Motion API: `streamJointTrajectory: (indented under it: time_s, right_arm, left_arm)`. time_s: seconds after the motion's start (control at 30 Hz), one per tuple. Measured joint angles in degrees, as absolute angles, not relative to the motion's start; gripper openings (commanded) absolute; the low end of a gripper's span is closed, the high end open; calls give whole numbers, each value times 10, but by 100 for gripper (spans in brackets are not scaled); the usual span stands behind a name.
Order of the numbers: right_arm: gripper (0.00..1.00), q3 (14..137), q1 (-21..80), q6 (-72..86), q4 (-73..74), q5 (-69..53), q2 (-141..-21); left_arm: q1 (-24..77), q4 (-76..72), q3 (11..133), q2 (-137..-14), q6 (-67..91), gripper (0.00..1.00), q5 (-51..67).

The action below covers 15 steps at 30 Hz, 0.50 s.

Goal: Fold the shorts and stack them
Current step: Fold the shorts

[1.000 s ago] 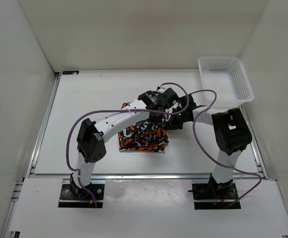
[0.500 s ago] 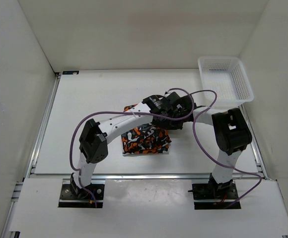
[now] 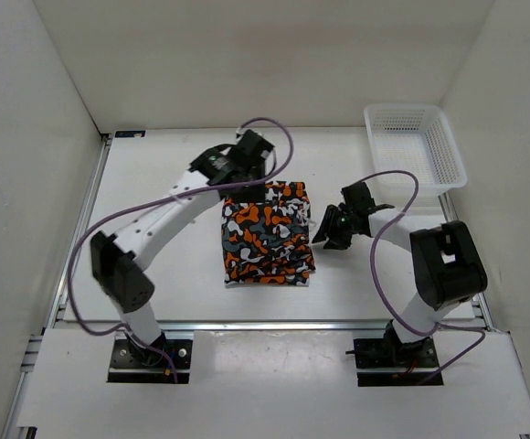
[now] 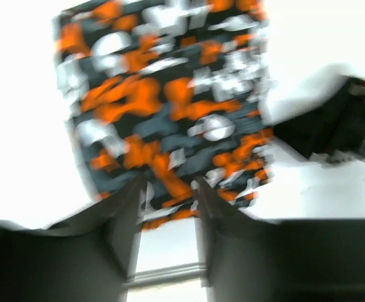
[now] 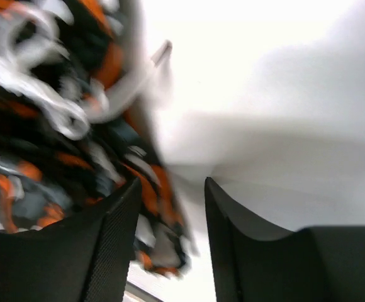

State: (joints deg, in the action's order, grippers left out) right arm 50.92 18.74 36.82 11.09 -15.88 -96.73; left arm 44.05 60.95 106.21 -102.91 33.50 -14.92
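Left arm reaches far across the table [image 3: 155, 192]. The left gripper [image 4: 168, 187] is at the far edge of the shorts [image 3: 267, 233], jaws parted, nothing held. Right arm is bent leftward, and the right gripper [image 5: 172, 189] is just right of the shorts, jaws parted, empty. The shorts lie folded mid-table, long axis running near to far.

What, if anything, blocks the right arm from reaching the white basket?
Probably nothing, so likely yes. The right gripper hangs open beside the shorts, holding nothing. Only bare table lies between it and the basket, which sits on that arm's side.
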Motion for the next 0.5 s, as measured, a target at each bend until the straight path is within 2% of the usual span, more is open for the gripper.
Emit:
streamJointTrajectory:
  time_s: [0.03, 0.1, 0.2, 0.23, 0.37, 0.5]
  right_arm:
    - [51, 501, 187, 361, 125, -143, -951]
    - [38, 488, 187, 347, 160, -112, -913]
    - [19, 482, 192, 329, 207, -70, -837]
    - [16, 483, 198, 326, 216, -60, -812]
    - [13, 528, 253, 321, 241, -37, -785]
    - [12, 596, 315, 322, 233, -34, -865]
  left_arm:
    - [429, 608, 1034, -1001, 339, 26, -149]
    - [406, 606, 976, -946, 342, 11, -147]
    - [390, 582, 888, -890, 348, 10, -130]
    - [388, 569, 857, -880, 350, 10, -120]
    - [388, 518, 768, -907, 357, 10, -80]
    - [383, 469, 735, -992, 365, 10, -61]
